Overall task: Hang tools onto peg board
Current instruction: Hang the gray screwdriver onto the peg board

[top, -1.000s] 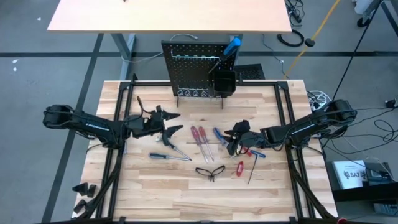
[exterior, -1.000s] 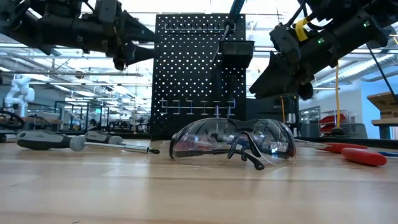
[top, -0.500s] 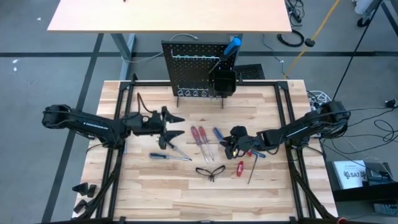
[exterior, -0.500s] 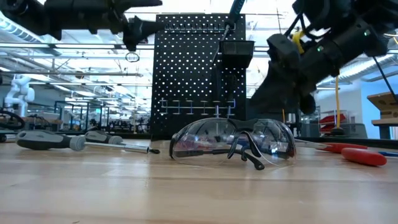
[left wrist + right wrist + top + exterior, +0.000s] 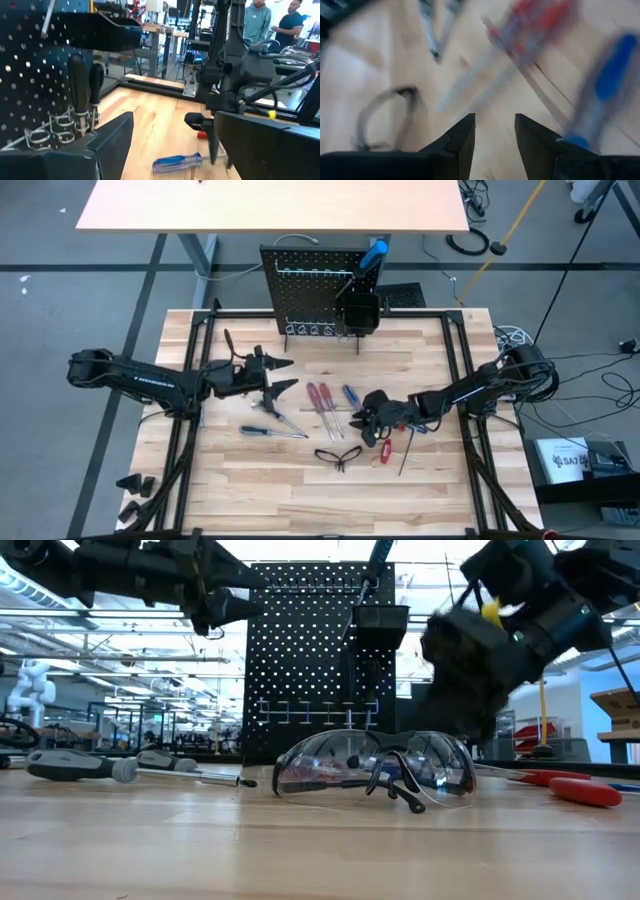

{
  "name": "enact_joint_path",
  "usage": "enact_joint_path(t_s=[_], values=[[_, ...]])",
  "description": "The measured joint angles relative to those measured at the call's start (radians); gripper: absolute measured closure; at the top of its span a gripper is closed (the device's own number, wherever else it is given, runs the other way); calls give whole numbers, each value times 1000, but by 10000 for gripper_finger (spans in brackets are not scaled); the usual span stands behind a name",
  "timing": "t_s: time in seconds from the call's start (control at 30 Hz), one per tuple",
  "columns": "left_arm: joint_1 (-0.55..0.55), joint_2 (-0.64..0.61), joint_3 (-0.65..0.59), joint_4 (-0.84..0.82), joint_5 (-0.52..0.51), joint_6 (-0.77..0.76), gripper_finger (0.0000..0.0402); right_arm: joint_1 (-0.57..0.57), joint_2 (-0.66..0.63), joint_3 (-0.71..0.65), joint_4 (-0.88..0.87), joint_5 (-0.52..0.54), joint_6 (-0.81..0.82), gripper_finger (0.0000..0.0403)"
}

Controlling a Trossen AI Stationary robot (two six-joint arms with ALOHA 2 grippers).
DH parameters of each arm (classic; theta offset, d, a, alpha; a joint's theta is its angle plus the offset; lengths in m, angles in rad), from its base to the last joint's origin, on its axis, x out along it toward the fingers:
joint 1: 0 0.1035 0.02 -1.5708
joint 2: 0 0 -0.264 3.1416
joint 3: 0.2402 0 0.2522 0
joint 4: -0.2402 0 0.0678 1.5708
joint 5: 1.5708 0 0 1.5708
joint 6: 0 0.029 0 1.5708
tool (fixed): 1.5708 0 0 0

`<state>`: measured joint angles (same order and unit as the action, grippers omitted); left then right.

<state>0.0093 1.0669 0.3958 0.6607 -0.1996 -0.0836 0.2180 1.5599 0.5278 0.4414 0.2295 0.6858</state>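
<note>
Overhead and desk-level views of a two-arm tool-hanging setup, described from largest item to smallest.

**Desk** (image 5: 440, 480): pale wood, filling the lower centre of the overhead frame.

**Peg board** (image 5: 305, 285): upright at the upper centre of the frame, at the desk's far edge. A blue-handled tool (image 5: 374, 252) already hangs above its black bin, and the left wrist view shows two dark-handled tools (image 5: 82, 80) seated in its holders. This much of the task appears done.

**Left gripper** (image 5: 277, 375): left of centre, fingers spread wide and empty, above the desk in front of the board.

**Right gripper** (image 5: 366, 422): right of centre, fingers partly apart with nothing between them, low over the loose tools.

**Tools left to hang**, all lying in the lower centre of the frame:
- the glasses (image 5: 338, 454);
- two red-handled screwdrivers (image 5: 322, 399);
- a blue-handled screwdriver (image 5: 350, 395);
- two black-handled screwdrivers (image 5: 262, 432);
- a red-handled hex key (image 5: 385, 451).

Most of the work therefore seems to remain.

**Change over the last second**: the right gripper has travelled leftward and down in the frame, from beside the blue screwdriver toward the glasses. The left gripper has stayed in nearly the same place. No tool has shifted.
</note>
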Motion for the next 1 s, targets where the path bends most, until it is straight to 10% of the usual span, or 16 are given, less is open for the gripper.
enact_joint_path(t_s=[0.4,0.6,1.0], values=[[-87,-290,-68,-173,-38,12,118,-14,-1,129,140,-1,-249,273],[-136,-264,-191,-6,-218,-17,118,-55,-2,231,23,3,-469,273],[-137,-130,-257,134,-151,-106,118,-84,-1,243,-163,8,-441,273]])
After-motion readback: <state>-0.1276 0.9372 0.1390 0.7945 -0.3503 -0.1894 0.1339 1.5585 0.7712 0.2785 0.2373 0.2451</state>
